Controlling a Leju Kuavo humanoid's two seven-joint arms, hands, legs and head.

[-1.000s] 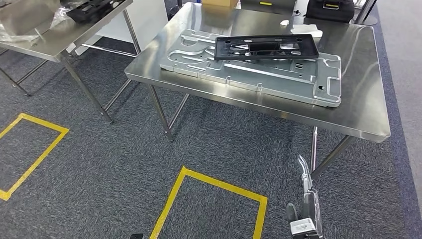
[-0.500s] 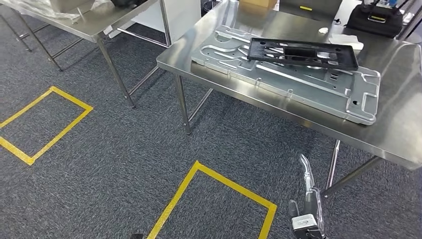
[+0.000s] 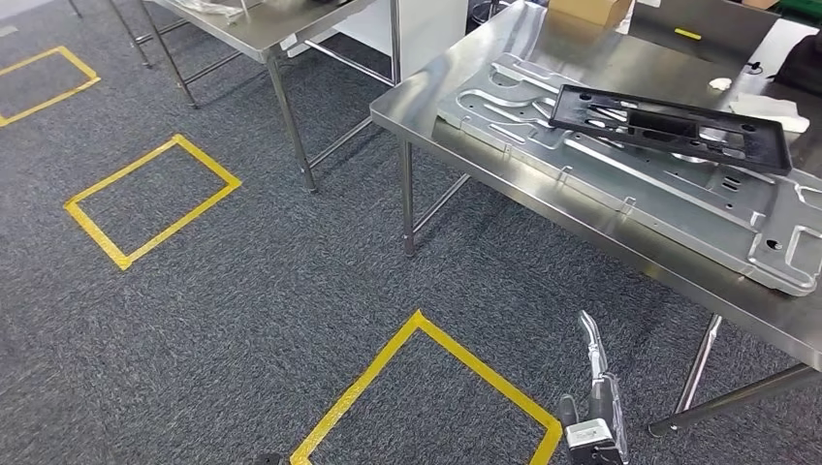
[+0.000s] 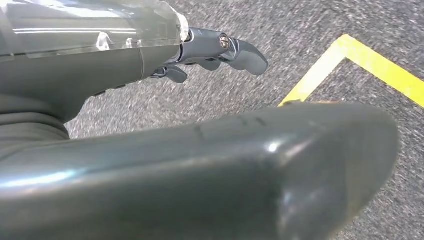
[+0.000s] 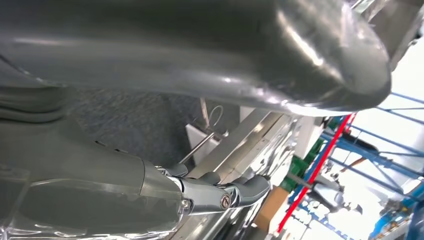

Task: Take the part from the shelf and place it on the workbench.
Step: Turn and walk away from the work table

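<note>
I am walking with both robot hands [image 4: 150,60] released and holding nothing, clear of the desk [image 3: 620,232] leg

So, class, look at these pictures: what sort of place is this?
Probably a factory or workshop floor: steel workbenches, a stamped metal panel under a black plastic frame, and yellow floor markings on grey carpet.
</note>
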